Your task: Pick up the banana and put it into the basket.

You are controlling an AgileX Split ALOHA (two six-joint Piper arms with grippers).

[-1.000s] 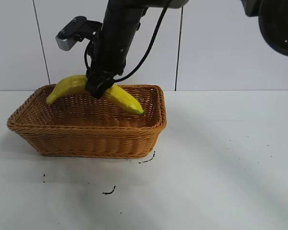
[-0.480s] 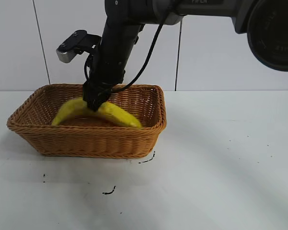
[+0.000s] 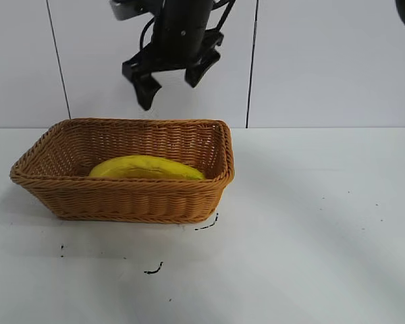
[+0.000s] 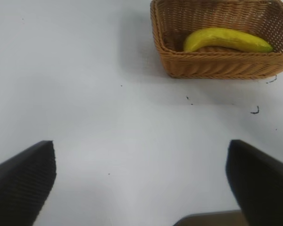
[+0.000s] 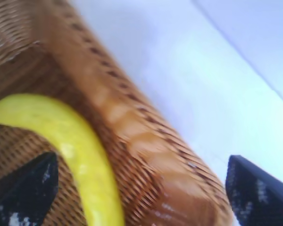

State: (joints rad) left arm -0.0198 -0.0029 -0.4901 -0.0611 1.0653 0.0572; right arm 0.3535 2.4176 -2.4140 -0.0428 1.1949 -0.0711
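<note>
The yellow banana (image 3: 147, 167) lies flat inside the tan wicker basket (image 3: 121, 196) at the table's left. My right gripper (image 3: 172, 84) hangs open and empty well above the basket's back rim, apart from the banana. In the right wrist view the banana (image 5: 80, 146) and the basket's rim (image 5: 146, 150) lie below and between its spread fingers (image 5: 30, 188), gripper (image 5: 141, 186). My left gripper (image 4: 141, 179) is open and empty over bare table, far from the basket (image 4: 212, 70) and the banana (image 4: 226, 39) in it.
The white table (image 3: 310, 223) carries a few small black marks (image 3: 154, 270) in front of the basket. A white panelled wall (image 3: 324, 61) stands behind. The left arm does not show in the exterior view.
My right gripper lowered the banana into the basket, let it go, opened and rose clear above the rim. The banana now rests on the basket floor.
</note>
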